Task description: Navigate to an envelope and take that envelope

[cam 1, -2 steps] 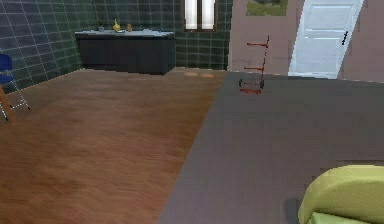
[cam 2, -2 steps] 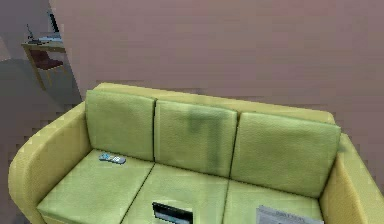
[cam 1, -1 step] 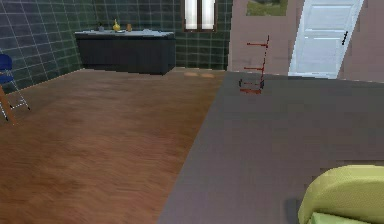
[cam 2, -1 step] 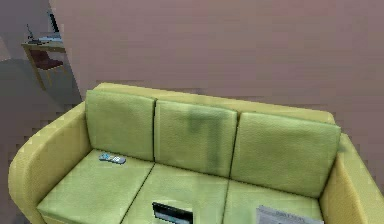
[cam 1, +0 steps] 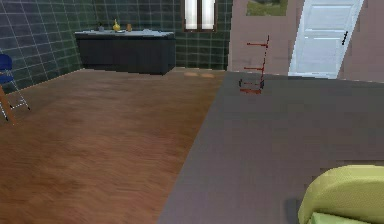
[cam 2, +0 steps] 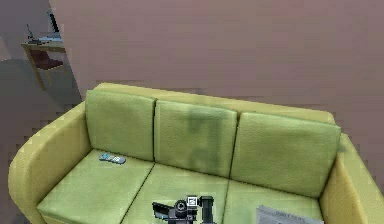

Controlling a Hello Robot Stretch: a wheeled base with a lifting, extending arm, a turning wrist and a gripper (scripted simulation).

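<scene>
A yellow-green three-seat sofa (cam 2: pixel 195 140) stands against a mauve wall in the arm side view. My gripper (cam 2: pixel 163 209) shows as a dark body low over the middle seat cushion, near the bottom edge. I cannot tell whether it holds anything. A flat pale grey thing (cam 2: pixel 288 215) lies on the seat cushion right of the gripper, cut off by the bottom edge; it may be the envelope. A small grey remote-like thing (cam 2: pixel 111 158) lies on the left seat cushion.
The sofa's arm (cam 1: pixel 345 195) shows at the forward view's bottom right. Ahead lie grey carpet (cam 1: pixel 290 140) and wood floor (cam 1: pixel 100 140). A dark counter (cam 1: pixel 125 50), a red wire stand (cam 1: pixel 256 70), a white door (cam 1: pixel 325 38) and a blue chair (cam 1: pixel 6 78) stand farther off. A wooden desk stands beyond the sofa's left end.
</scene>
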